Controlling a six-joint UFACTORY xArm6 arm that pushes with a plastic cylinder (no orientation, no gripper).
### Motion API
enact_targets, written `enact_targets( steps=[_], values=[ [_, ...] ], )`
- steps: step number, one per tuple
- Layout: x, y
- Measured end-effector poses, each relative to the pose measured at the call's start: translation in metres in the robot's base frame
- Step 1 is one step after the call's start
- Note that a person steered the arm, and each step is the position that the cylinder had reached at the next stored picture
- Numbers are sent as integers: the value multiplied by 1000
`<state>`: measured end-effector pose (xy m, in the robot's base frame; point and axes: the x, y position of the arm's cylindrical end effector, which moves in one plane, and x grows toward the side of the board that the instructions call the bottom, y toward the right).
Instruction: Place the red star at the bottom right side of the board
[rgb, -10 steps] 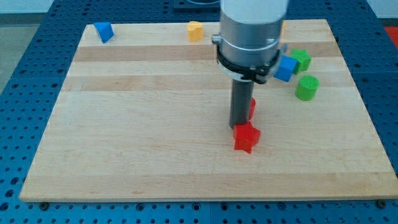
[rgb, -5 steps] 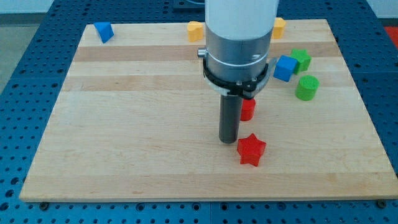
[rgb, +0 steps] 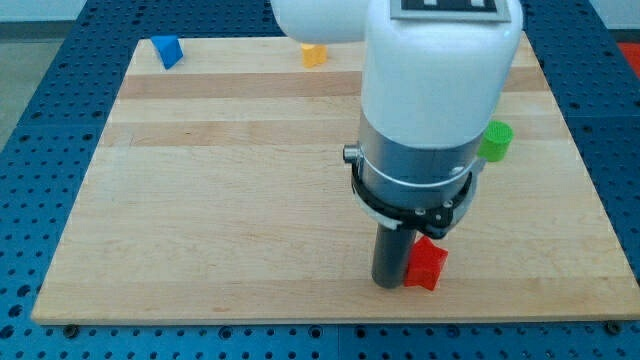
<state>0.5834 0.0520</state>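
My tip (rgb: 389, 284), a bare rod with no claw, touches the red star's (rgb: 427, 264) left side near the desk's (rgb: 200, 220) near edge, mid-push; next, shove it farther right.

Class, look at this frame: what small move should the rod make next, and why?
Probably a short push toward the view's right. My tip sits against the left side of the red star, which is already near the bottom edge of the board but short of its right corner.
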Motion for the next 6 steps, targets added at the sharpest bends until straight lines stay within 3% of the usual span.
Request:
enact_targets(
  steps=[3, 6],
  values=[
    [-8, 12],
    [-8, 80]
  ],
)
